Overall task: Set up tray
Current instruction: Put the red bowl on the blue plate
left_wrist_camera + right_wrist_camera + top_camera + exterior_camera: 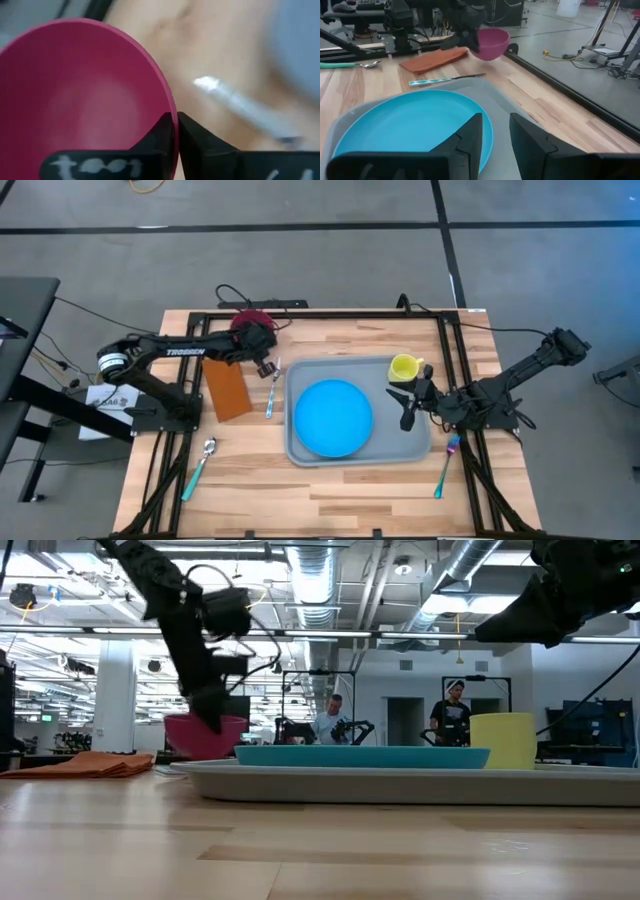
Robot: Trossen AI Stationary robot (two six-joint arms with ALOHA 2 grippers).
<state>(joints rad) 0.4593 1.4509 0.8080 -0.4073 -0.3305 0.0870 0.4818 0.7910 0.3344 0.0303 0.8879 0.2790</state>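
Worktop (330, 490): pale wood slab, fills centre of the high view.

Tray (300, 450): light grey-blue, right of centre in the high view. Long axis runs left-right across the frame; lies flat, rim up. Carries a round blue plate (333, 418) on its left part and a yellow cup (404, 367) in its upper right corner.

Orange cloth (228, 391): left of the tray, apart from it.

Pink bowl (250, 322): upper left of the tray, off it, near the worktop's top edge. Left claw (175, 131) is pinched narrow on the bowl's rim, one finger inside and one outside.

Right claw (496, 131): partly spread, holding nothing, hovering over the tray's right end, beside the plate.

Cutlery, smallest: one teal-handled piece (272, 390) just left of the tray, a spoon (199, 466) at lower left, another piece (447, 463) at lower right. All off the tray.

Step in hand, as I judge it: bowl gripped, ready to go to the tray. Next move calls for lifting it clear and carrying it rightward to a free patch, avoiding plate and cup.
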